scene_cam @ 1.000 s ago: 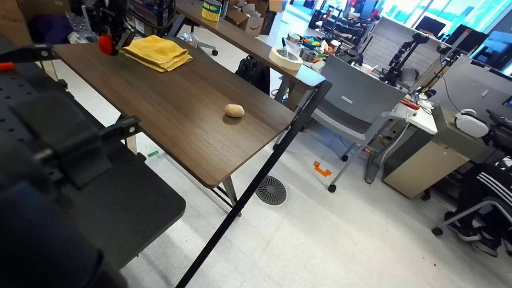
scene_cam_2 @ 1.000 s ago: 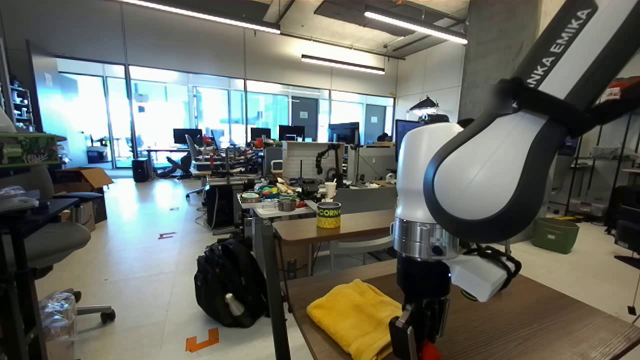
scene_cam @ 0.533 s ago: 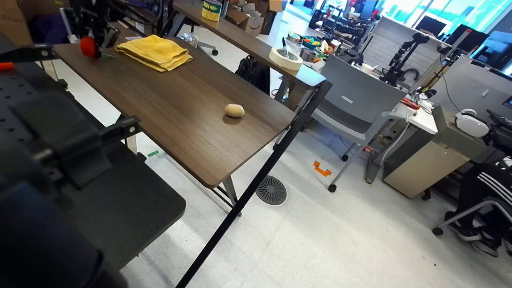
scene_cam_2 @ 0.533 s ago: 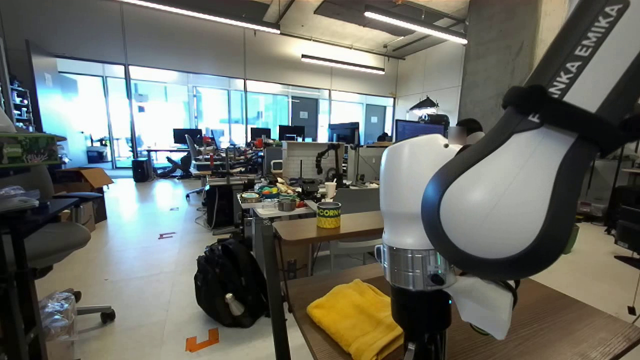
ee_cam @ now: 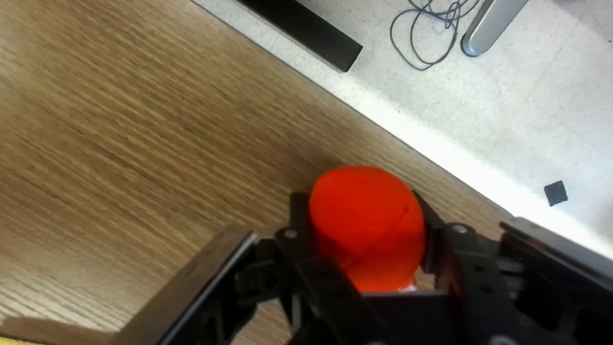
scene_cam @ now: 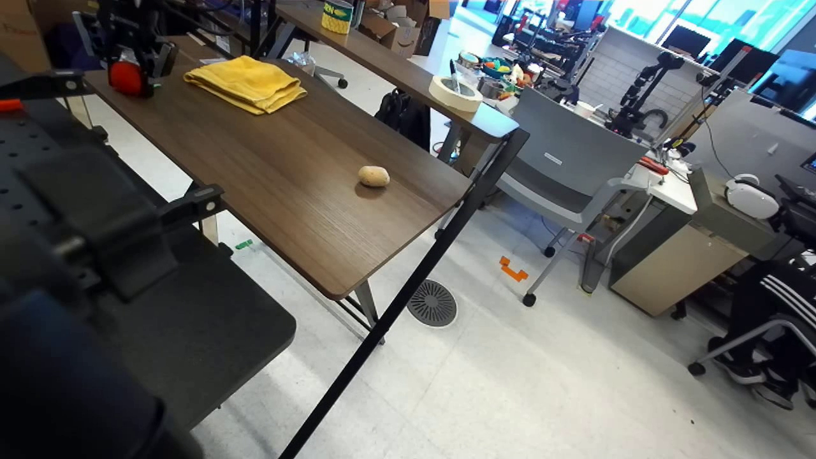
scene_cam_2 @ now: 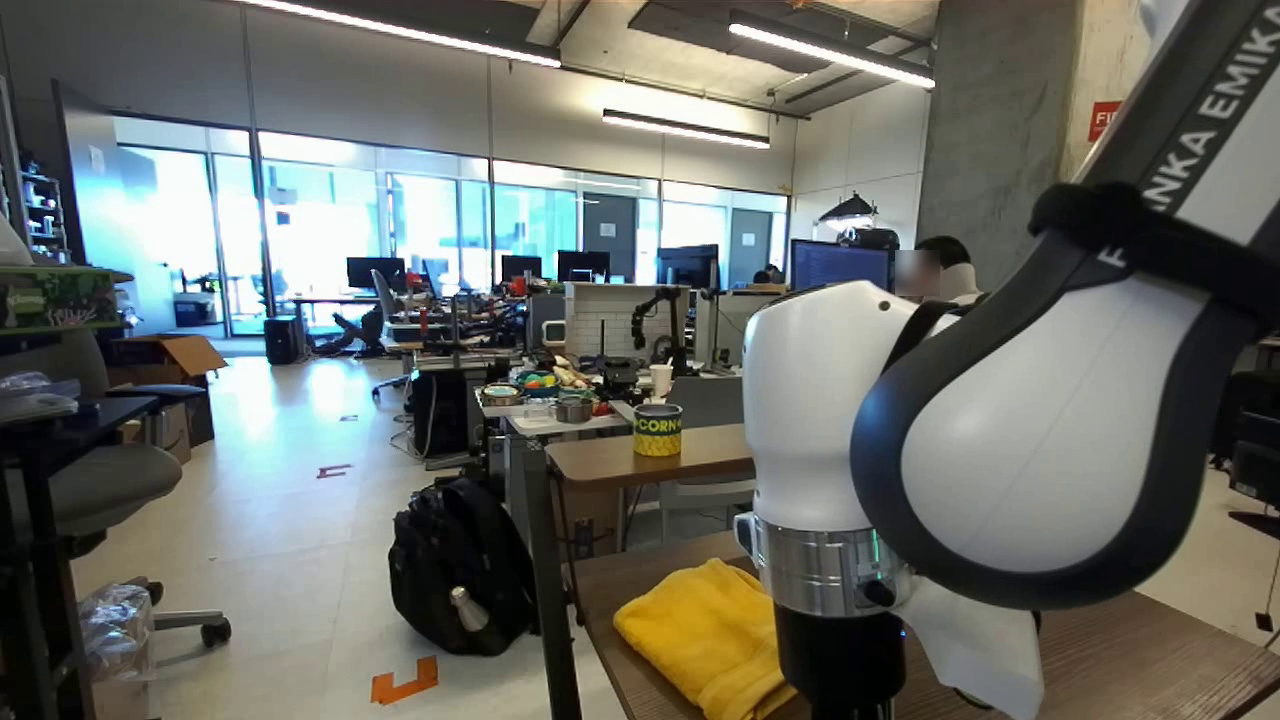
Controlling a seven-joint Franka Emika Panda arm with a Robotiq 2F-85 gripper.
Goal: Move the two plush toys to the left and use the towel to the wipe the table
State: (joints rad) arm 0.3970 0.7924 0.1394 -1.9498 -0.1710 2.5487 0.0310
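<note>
- While the wrist view shows the gripper point(ee_cam: 362, 211) with a finger point(ee_cam: 300, 213) on each side of the red toy point(ee_cam: 368, 230), I cannot tell whether it squeezes the toy or surrounds it loosely.
- Whether the toy touches the brown worktop point(ee_cam: 143, 120) is unclear too; a dark shadow point(ee_cam: 311, 153) lies on the wood just beside it, and an edge of the worktop runs near.
- In an exterior view the red toy point(scene_cam: 126, 78) is near the worktop's left corner as seen there, and the top of the gripper is cut off above it.
- In an exterior view only the black upper part of the gripper shows under the white arm point(scene_cam_2: 815, 420); its lower end is out of sight.
- Bright, round and smooth, the red toy has a thin dark line across it.
- The yellow towel point(scene_cam: 245, 83) lies folded in layers, slightly rumpled, by the far long edge of the worktop, apart from the red toy.
- In an exterior view the gripper partly covers the towel point(scene_cam_2: 700, 640); the wrist view catches only a strip of it.
- The tan toy point(scene_cam: 373, 176), a rounded oblong, rests toward the short edge away from the gripper, well apart from the towel; its surface detail is hard to make out.
</note>
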